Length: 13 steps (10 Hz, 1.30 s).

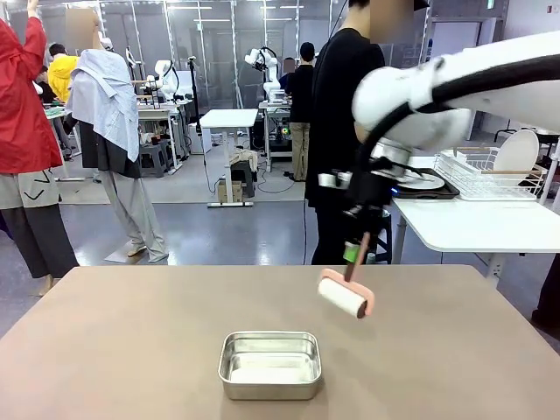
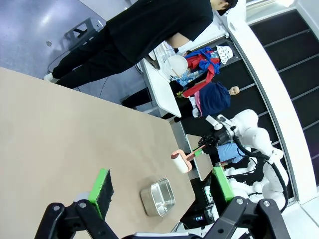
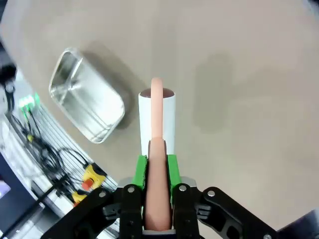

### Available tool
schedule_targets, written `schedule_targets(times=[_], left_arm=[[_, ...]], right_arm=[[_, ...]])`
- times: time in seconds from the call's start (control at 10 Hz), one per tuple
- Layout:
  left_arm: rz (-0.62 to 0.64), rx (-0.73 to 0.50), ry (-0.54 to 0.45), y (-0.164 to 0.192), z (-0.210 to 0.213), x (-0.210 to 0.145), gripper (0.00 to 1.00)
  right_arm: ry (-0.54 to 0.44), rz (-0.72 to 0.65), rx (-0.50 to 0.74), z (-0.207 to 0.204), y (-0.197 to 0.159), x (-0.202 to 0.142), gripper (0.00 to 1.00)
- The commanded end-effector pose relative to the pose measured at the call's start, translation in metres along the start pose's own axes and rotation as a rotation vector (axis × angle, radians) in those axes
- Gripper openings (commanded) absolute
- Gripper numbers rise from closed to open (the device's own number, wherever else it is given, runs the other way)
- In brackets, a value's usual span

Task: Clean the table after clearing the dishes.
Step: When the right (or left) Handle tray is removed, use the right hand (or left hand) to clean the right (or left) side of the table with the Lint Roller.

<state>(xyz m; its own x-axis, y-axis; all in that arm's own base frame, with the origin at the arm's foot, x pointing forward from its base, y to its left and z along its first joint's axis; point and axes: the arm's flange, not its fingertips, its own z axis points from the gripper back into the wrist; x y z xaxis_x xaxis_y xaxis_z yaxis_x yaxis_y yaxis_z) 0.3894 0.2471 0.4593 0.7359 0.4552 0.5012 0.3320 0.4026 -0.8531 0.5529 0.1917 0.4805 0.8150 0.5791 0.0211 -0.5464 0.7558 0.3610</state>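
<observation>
**First:** Taupe counter (image 1: 105,332) spans the near scene, and a person in black (image 1: 346,131) stands at its far edge. How does the left end effector (image 2: 160,185) stand?

**Second:** It hangs above the counter. Its green-padded fingers (image 2: 103,185) are spread wide, and nothing sits between them.

**First:** And near the middle?

**Second:** A small steel pan (image 1: 269,363) rests on the near part of the counter.

**First:** What is right of that?

**Second:** A lint roller (image 1: 344,296), a white roll on a pink handle, hangs tilted just beyond the pan. It seems slightly clear of the top. The right end effector (image 1: 354,252) reaches down from the right and is clamped on the handle's upper end.

**First:** Where are the dishes?

**Second:** They are off the counter. The dishes (image 1: 422,182) lie on a dark tray on the white side table (image 1: 472,227) at far right. A wire rack (image 1: 490,175) beside them holds another plate.
</observation>
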Motion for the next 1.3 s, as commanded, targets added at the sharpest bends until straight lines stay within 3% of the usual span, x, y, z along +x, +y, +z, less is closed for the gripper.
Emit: schedule_targets(times=[0.0,0.1,0.2,0.3,0.4,0.6,0.7,0.8,0.9,1.0,1.2], left_arm=[[0.001,-0.018,-0.011,-0.002,0.002,0.001,1.00],[0.001,-0.018,-0.011,-0.002,0.002,0.001,1.00],[0.001,-0.018,-0.011,-0.002,0.002,0.001,1.00],[0.001,-0.018,-0.011,-0.002,0.002,0.001,1.00],[0.001,-0.018,-0.011,-0.002,0.002,0.001,1.00],[0.001,-0.018,-0.011,-0.002,0.002,0.001,1.00],[0.001,-0.018,-0.011,-0.002,0.002,0.001,1.00],[0.001,-0.018,-0.011,-0.002,0.002,0.001,1.00],[0.001,-0.018,-0.011,-0.002,0.002,0.001,1.00],[0.001,-0.018,-0.011,-0.002,0.002,0.001,1.00],[0.001,-0.018,-0.011,-0.002,0.002,0.001,1.00]], right_arm=[[-0.306,-0.517,0.164,-0.035,-0.019,-0.040,0.14],[-0.348,-0.564,0.244,-0.043,-0.032,-0.045,0.14],[-0.372,-0.500,0.282,-0.049,-0.041,-0.048,0.14],[-0.319,-0.413,0.253,-0.056,-0.045,-0.043,0.14],[-0.187,-0.425,0.211,-0.043,-0.068,-0.048,0.14],[-0.187,-0.425,0.211,-0.043,-0.068,-0.048,0.14],[-0.232,-0.463,0.248,-0.053,-0.068,-0.049,0.21],[-0.197,-0.440,0.255,-0.056,-0.059,-0.033,0.21],[-0.279,-0.472,0.333,-0.064,-0.069,-0.028,0.21],[-0.255,-0.487,0.425,-0.074,-0.082,-0.035,0.21],[-0.289,-0.556,0.439,-0.094,-0.102,-0.048,0.21]])
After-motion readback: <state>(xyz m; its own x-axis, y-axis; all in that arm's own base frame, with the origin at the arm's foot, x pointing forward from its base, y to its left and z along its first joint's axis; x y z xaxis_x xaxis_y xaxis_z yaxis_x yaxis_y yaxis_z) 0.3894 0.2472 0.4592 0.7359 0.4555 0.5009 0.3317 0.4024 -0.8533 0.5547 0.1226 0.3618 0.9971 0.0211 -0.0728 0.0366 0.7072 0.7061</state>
